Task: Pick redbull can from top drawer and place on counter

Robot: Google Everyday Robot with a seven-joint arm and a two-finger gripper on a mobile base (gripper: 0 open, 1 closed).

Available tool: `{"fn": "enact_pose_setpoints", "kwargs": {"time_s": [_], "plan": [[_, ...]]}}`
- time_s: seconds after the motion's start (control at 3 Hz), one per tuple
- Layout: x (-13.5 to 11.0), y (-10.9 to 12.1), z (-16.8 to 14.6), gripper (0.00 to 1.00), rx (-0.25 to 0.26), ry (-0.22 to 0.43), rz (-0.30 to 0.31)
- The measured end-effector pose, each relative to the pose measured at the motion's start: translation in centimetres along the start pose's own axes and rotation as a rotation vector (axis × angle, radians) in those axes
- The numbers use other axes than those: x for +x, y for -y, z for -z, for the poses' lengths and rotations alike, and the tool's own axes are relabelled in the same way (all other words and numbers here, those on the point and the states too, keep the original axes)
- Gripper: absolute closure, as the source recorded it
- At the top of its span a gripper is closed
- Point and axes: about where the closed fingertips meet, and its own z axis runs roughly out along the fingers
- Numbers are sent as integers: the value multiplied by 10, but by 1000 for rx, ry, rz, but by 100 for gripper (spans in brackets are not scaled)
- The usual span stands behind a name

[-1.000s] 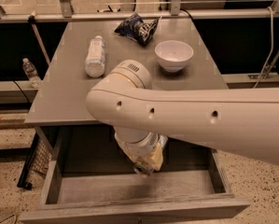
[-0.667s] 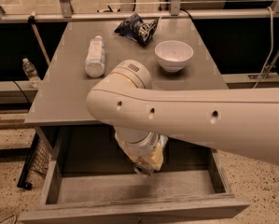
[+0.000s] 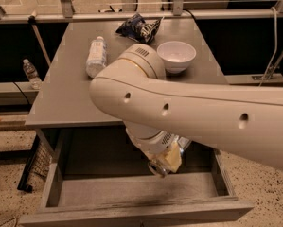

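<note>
The top drawer point(image 3: 56, 183) is pulled open below the counter point(image 3: 60, 98), and its grey floor shows bare. My big white arm reaches across the view and down into the drawer. My gripper point(image 3: 163, 161) hangs over the middle of the drawer, just under the counter's front edge. It is shut on the redbull can point(image 3: 156, 168), a slim silver can held tilted with its shiny round end pointing down and to the left. Most of the can is hidden by the gripper and the arm.
On the counter lie a clear water bottle point(image 3: 96, 56) on its side, a dark chip bag point(image 3: 140, 28) at the back and a white bowl point(image 3: 176, 56). Another bottle point(image 3: 31, 73) stands on a low ledge to the left. Rails run behind the counter.
The arm and gripper have shifted a little to the right and up, and the can has moved with them.
</note>
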Motion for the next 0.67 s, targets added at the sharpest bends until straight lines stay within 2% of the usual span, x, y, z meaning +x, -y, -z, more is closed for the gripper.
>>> {"fn": "enact_pose_setpoints", "kwargs": {"time_s": [0.33,0.67], "plan": [[19,-25,18,100,-26,-21,-136],[37,-32,28,100,-29,-55,-195]]}}
